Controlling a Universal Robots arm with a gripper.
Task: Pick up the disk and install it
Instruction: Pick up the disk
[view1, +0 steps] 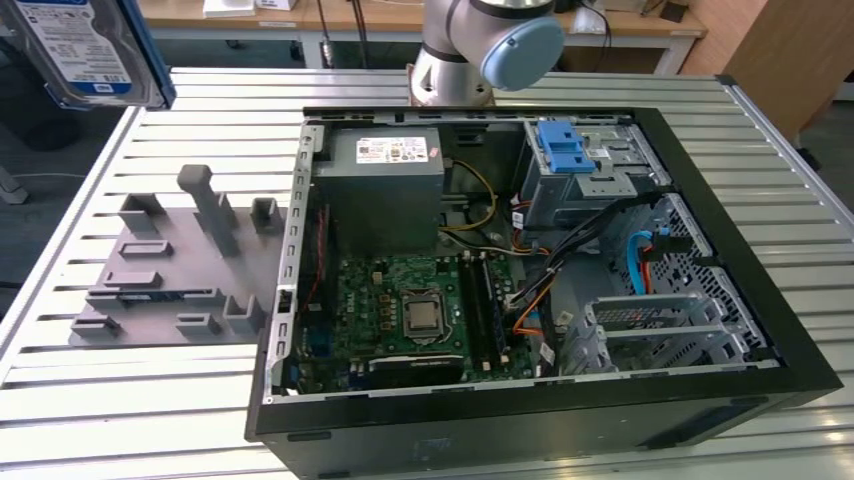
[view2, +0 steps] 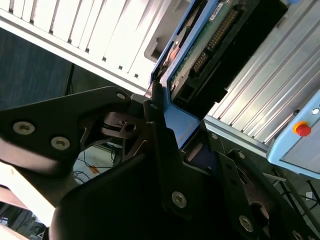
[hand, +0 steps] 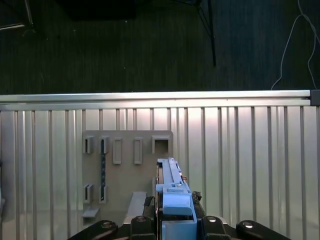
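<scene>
Exterior view, upper left of frame: the disk (view1: 91, 50) up in the air, label side showing, well above the slatted table (view1: 160, 400). Lower down at left, the grey fixture plate (view1: 174, 265) with its upright posts. Centre frame, the open computer case (view1: 534, 420). Inside it, the power-supply box (view1: 380, 185), and to its right the blue latch (view1: 567, 150) over the drive cage. At top centre, the arm (view1: 487, 40).

Second wrist view: the gripper (view2: 182, 127) closed narrow on the disk, black fingers (view2: 157, 125) against the blue plastic at one end, connector pins (view2: 216, 40) exposed along the underside. First wrist view: the drive edge-on between the jaws, hanging over the fixture plate.

Handling, as a judgement: looks like a stiff, dense metal slab with no give and a fair bit of weight for its size. Smooth rails, so probably a touch slippery. Board and pins delicate, best left untouched. Safest hold across the blue side rails, squarely, with firm but not crushing pressure.
</scene>
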